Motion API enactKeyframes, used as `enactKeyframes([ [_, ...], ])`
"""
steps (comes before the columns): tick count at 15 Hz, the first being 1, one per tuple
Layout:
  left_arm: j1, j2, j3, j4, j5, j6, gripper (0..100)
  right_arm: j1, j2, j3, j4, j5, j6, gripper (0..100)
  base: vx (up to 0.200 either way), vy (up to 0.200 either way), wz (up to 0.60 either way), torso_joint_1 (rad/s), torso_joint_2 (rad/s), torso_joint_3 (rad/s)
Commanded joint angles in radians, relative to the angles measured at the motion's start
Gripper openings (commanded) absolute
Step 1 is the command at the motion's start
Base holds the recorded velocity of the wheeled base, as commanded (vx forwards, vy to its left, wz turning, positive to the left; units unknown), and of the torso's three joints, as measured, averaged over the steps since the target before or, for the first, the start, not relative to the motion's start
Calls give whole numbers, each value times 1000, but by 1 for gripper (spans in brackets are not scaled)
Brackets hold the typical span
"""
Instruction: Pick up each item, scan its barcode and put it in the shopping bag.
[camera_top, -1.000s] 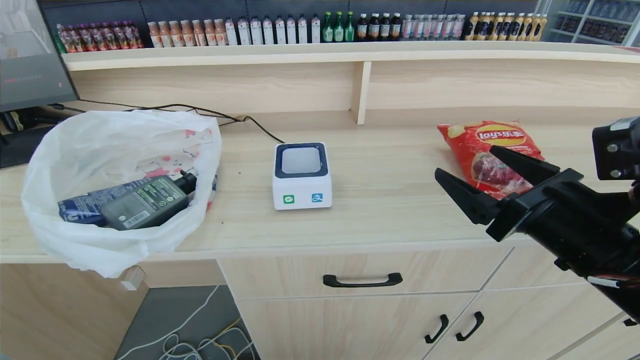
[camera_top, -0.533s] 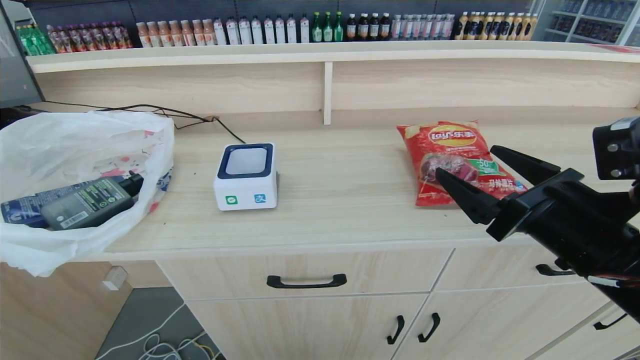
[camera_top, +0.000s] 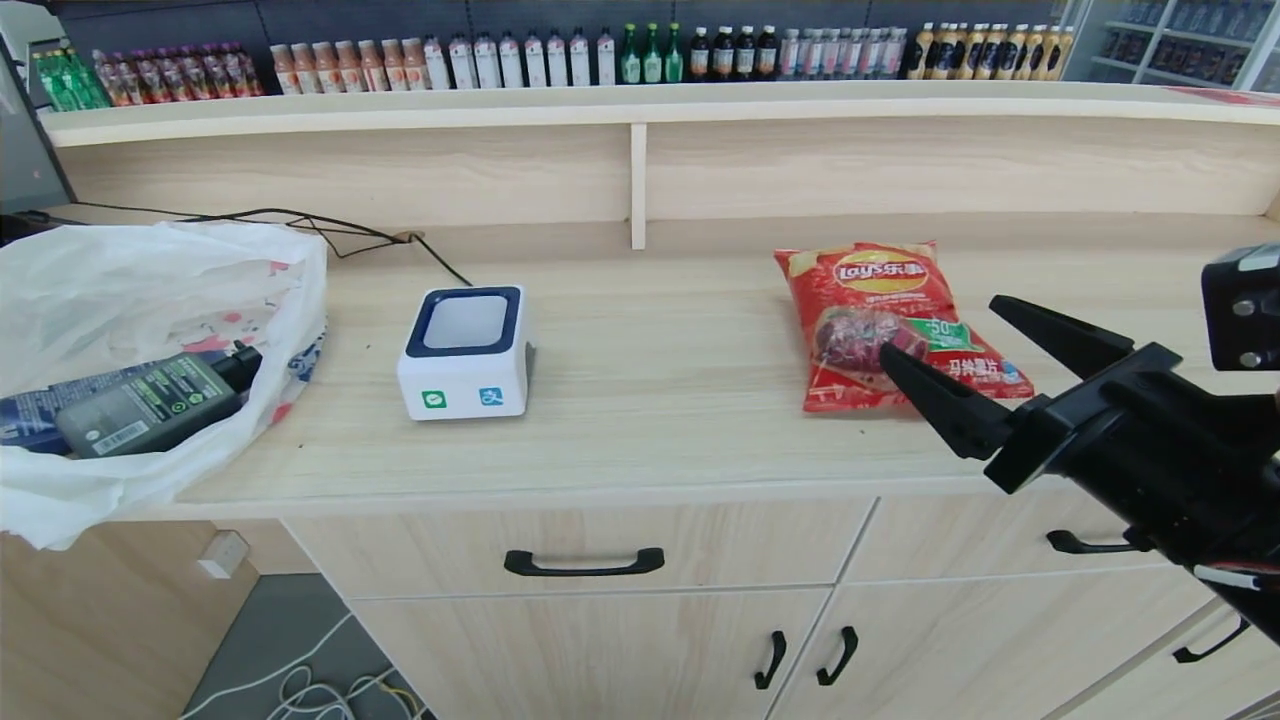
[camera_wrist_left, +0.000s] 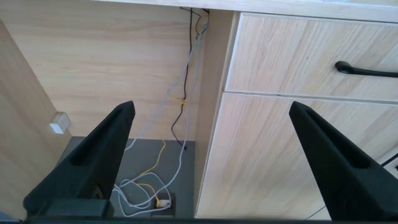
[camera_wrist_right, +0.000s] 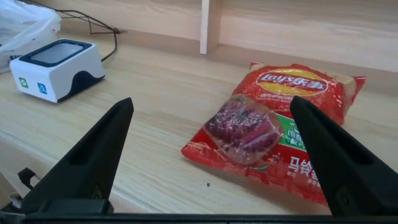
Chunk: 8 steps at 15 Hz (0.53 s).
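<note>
— Head view first: how far along is the job?
— Partly done, I'd judge. The shopping bag (camera_top: 150, 270) lies open at the left end of the counter (camera_top: 680, 430). A dark grey bottle (camera_top: 140, 400) and a blue pack (camera_top: 30, 408) lying against it are already inside. One item is left out: the red chips bag (camera_top: 865, 300), flat on the counter well to the right of the white scanner (camera_top: 465, 350).
— And the right gripper (camera_top: 940, 328)?
— It hangs at the near edge of the chips bag with its jaws spread wide, holding nothing.
— Left wrist view?
— The left gripper (camera_wrist_left: 211, 109) is down below the counter top. It faces the cabinet front (camera_wrist_left: 273, 155) and a drawer handle (camera_wrist_left: 367, 70), with cables (camera_wrist_left: 149, 186) on the floor beneath. Its jaws are wide apart too, and empty.
— Right wrist view?
— The chips bag lies just beyond the spread fingers, near but untouched. It is printed face up, so I can't tell where its barcode is. The scanner stands farther off, toward the shopping bag.
— So what's left?
— By my reckoning, the whole cycle for the chips. Grasp the bag, show its barcode to the scanner's window, then carry it across and drop it into the shopping bag.
</note>
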Motion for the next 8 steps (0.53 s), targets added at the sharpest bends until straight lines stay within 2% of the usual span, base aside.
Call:
enactKeyframes([
  [1,0,0,0,0,0,-1,100,0,-19,6,-1,-1,-1,100,0,0,0,0,0,0],
  [3,-2,0,0,0,0,-1,100,-7,-25,-11,-1,-4,-2,100,0,0,0,0,0,0],
  [5,0,0,0,0,0,-1,100,-52,-25,-47,-4,-4,-2,100,0,0,0,0,0,0],
  [8,0,0,0,0,0,-1,100,-58,-26,-116,-10,-21,1,100,0,0,0,0,0,0],
])
